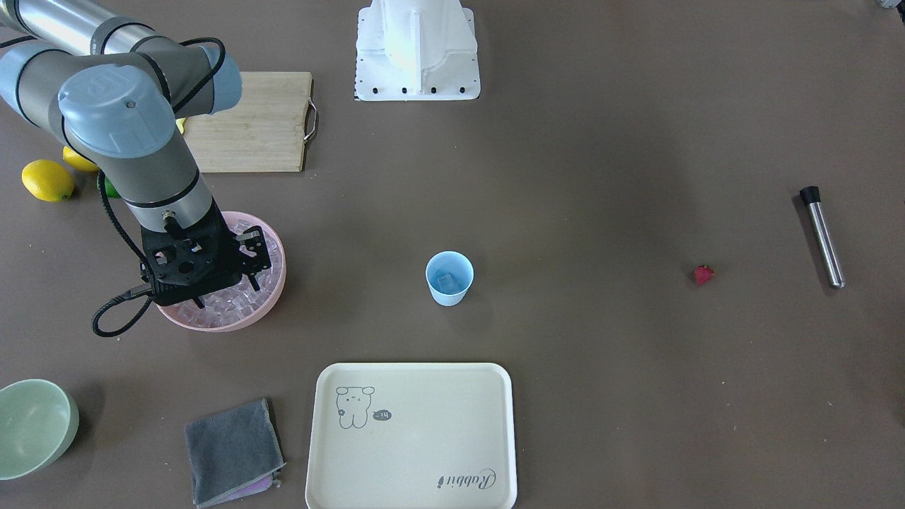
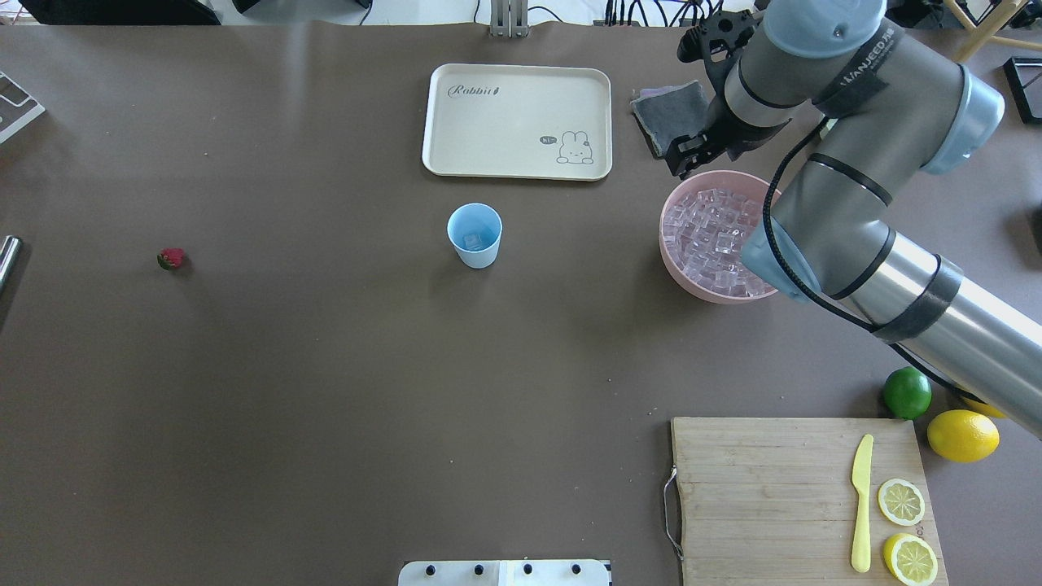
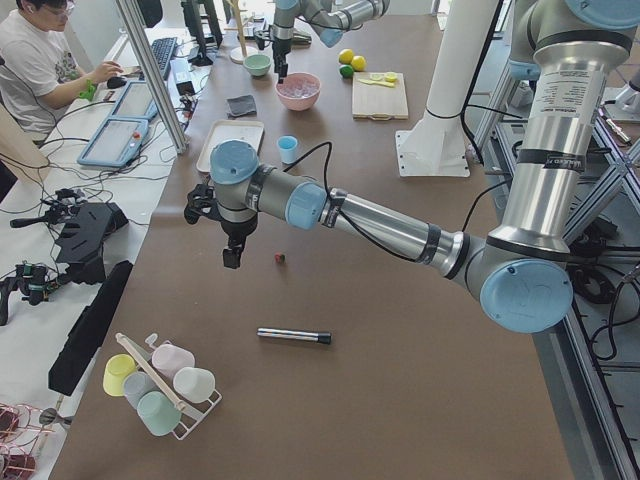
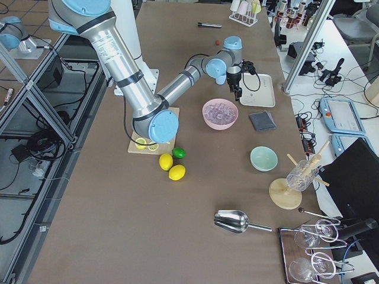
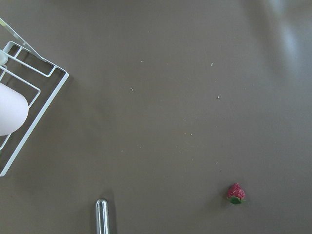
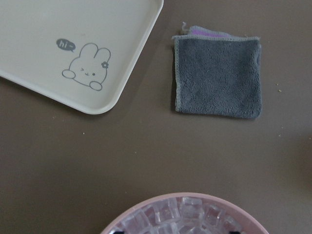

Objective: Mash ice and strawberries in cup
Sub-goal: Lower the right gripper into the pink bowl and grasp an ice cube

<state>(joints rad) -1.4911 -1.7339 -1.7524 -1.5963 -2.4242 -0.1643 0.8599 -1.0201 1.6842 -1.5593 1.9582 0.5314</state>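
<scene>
The right tool (image 1: 228, 279) hangs point-down over the pink bowl (image 1: 212, 325), with its fingers spread above the heaped ice (image 2: 712, 236). The left tool (image 3: 232, 258) hovers above the surface (image 1: 601, 177) near the strawberry (image 1: 703, 274). Only the side view shows it, so I cannot tell whether it is spread or pressed together.

A wooden cutting board (image 2: 773, 488) lies at the robot's right, on its own side of the surface. A cream tray (image 1: 424, 452) with a rabbit drawing lies at the opposite edge. The pink bowl sits between the two, beside a folded gray cloth (image 1: 233, 449).

The light blue cup (image 2: 475, 255) stands upright near the middle, between bowl and strawberry, well apart from both. One clear cube (image 1: 445, 283) lies inside it.

A steel rod (image 1: 826, 240) with a black end lies flat beyond the strawberry, which rests alone on the surface.
</scene>
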